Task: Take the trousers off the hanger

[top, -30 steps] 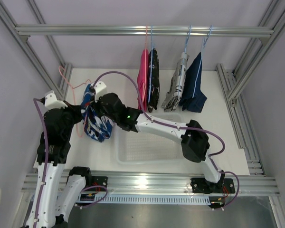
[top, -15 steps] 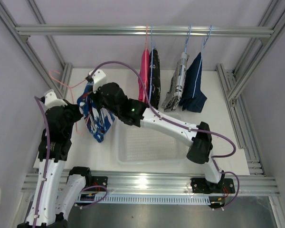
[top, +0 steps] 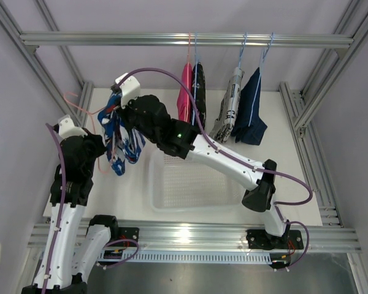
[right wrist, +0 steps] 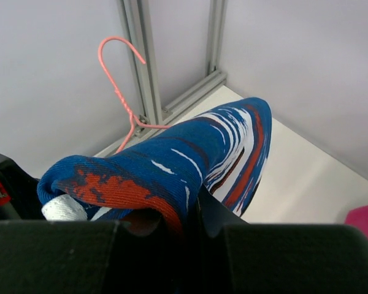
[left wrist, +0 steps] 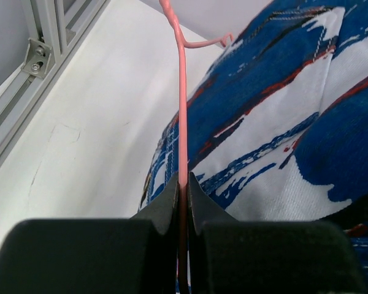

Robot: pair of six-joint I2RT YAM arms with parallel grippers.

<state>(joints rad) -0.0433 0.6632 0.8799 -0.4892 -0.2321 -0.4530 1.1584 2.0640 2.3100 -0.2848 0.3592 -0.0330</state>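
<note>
The blue trousers with red-white pattern (top: 124, 142) hang at the left of the table, held up by my right gripper (top: 118, 108), which is shut on a fold of them (right wrist: 172, 171). My left gripper (top: 102, 149) is shut on the pink wire hanger (left wrist: 182, 110), whose hook (right wrist: 119, 61) points toward the frame post. The cloth (left wrist: 282, 122) lies right beside the hanger wire. On the rail hang the pink trousers (top: 185, 98), the black patterned pair (top: 199, 104), the white printed pair (top: 228, 110) and the dark blue denim pair (top: 250, 110).
A clear plastic tray (top: 199, 184) sits mid-table in front of the hanging garments. Aluminium frame posts (top: 58, 73) and the top rail (top: 184, 40) bound the space. My right arm (top: 227, 162) stretches diagonally over the tray.
My right gripper has risen and moved back-left, lifting the blue patterned trousers higher. My left gripper has stayed almost still on the hanger.
</note>
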